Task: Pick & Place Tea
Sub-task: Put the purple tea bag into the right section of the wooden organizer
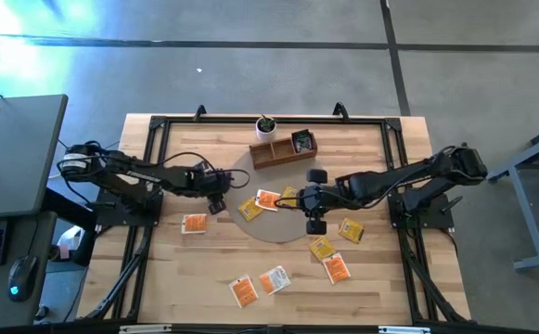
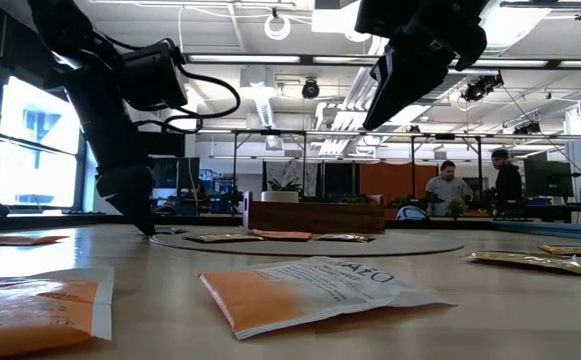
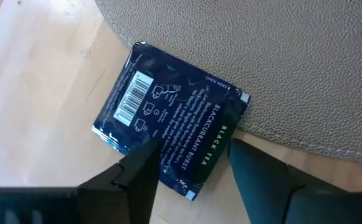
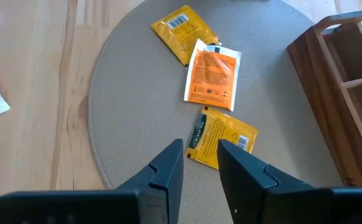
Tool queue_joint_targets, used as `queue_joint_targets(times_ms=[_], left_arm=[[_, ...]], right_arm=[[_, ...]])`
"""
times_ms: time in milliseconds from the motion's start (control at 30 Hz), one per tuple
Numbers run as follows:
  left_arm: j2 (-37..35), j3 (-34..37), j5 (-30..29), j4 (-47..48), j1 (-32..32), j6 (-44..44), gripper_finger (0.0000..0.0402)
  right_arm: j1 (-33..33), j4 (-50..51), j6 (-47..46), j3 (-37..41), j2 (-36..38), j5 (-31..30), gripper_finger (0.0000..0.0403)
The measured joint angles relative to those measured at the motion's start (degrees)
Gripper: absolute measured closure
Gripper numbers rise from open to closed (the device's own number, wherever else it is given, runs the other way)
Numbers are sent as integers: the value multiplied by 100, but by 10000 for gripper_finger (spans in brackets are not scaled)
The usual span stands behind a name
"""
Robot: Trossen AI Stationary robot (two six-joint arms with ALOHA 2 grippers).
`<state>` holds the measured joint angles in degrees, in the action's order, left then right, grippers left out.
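A dark blue tea sachet (image 3: 168, 124) lies flat, one corner on the round grey mat (image 3: 280, 56), the rest on the wood. My left gripper (image 3: 193, 146) (image 1: 217, 202) is open, low over the sachet's near edge, a finger on either side of its corner. My right gripper (image 4: 199, 146) (image 1: 297, 198) is open with a narrow gap and hovers high above the mat. Just ahead of it lie a yellow sachet (image 4: 223, 135), an orange one (image 4: 213, 74) and a second yellow one (image 4: 182, 25). More orange and yellow sachets (image 1: 274, 278) are scattered flat on the near table. My left gripper comes down on the dark blue sachet from above. One finger (image 3: 144, 171) overlaps the sachet's near edge (image 3: 168, 165); the other (image 3: 249, 171) stands beside its corner. I cannot tell whether either finger touches it.
The brown wooden compartment tray (image 1: 274, 153) stands at the mat's far side with a dark sachet (image 1: 303, 142) in one compartment; a small white plant pot (image 1: 265, 126) stands behind it. An orange sachet (image 1: 193, 224) lies near the left gripper. People stand in the room beyond (image 2: 448, 185).
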<state>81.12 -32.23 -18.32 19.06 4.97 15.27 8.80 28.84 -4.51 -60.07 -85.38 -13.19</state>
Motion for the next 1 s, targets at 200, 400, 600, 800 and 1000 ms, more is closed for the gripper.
queue_joint_targets(times_ms=[200,400,600,800,1000], left_arm=[[2,0,298,-8,2,2,291],[4,4,488,-5,-7,254,383],[2,11,1027,-54,-4,910,393],[24,33,2050,-865,-26,1094,400],[-9,-297,2226,-1261,-138,1028,401]], right_arm=[[0,0,0,0,0,4,306],[0,2,0,0,0,4,307],[0,2,0,0,0,6,307],[0,2,0,0,2,4,307],[0,0,2,0,2,-37,307]])
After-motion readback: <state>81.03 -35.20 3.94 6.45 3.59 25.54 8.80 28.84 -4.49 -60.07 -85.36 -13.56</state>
